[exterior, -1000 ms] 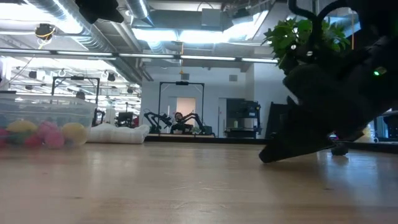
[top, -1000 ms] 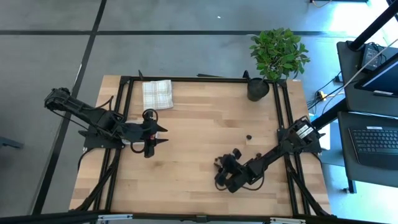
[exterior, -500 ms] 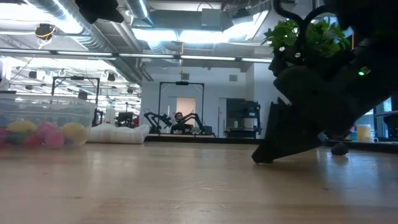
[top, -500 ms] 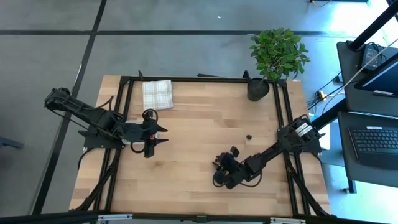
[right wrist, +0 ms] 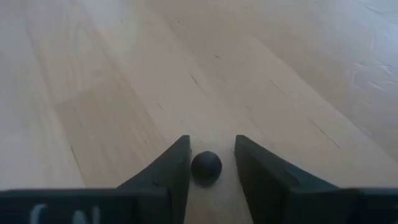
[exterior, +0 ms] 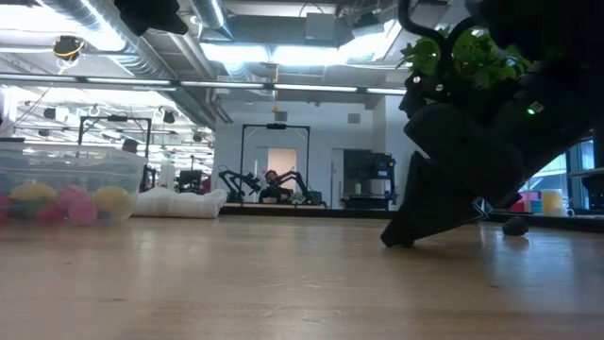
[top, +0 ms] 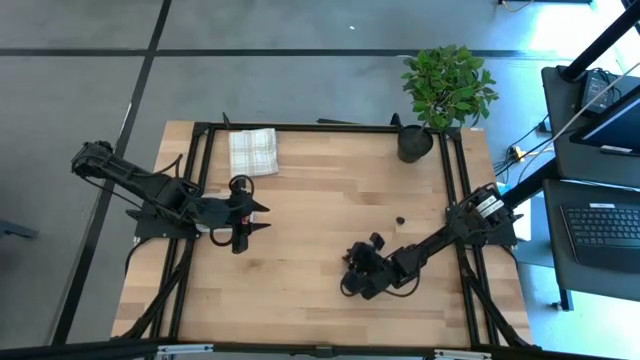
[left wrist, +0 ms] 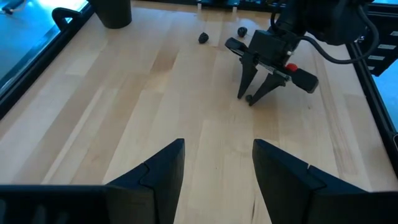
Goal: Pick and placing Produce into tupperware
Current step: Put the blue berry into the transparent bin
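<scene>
A small dark cherry-like piece of produce (right wrist: 206, 168) lies on the wooden table. My right gripper (right wrist: 208, 171) is lowered onto the table right of the near middle (top: 348, 284), tilted down, with one open finger on each side of the piece. A narrow gap shows on one side. My left gripper (left wrist: 217, 168) hovers open and holds nothing at the table's left (top: 262, 218). The clear tupperware (exterior: 66, 179) stands on the table with yellow and pink pieces inside. Another dark piece (top: 400, 220) lies on the table farther right. My right gripper has the dark piece (right wrist: 206, 168) between its fingers, which come slanting down from the table's right. The piece rests on the table, close against one finger (right wrist: 177, 171). Whether that finger touches it, I cannot tell.
A potted plant (top: 440, 90) stands at the far right corner and a folded checked cloth (top: 253, 150) lies at the far left. Two dark pieces (left wrist: 203, 38) (left wrist: 242, 30) lie beyond my right gripper. Black frame rails (top: 200, 170) run along the table's sides.
My right gripper has swung slightly toward the table's left and tipped a little steeper, its fingertips staying at the table top.
</scene>
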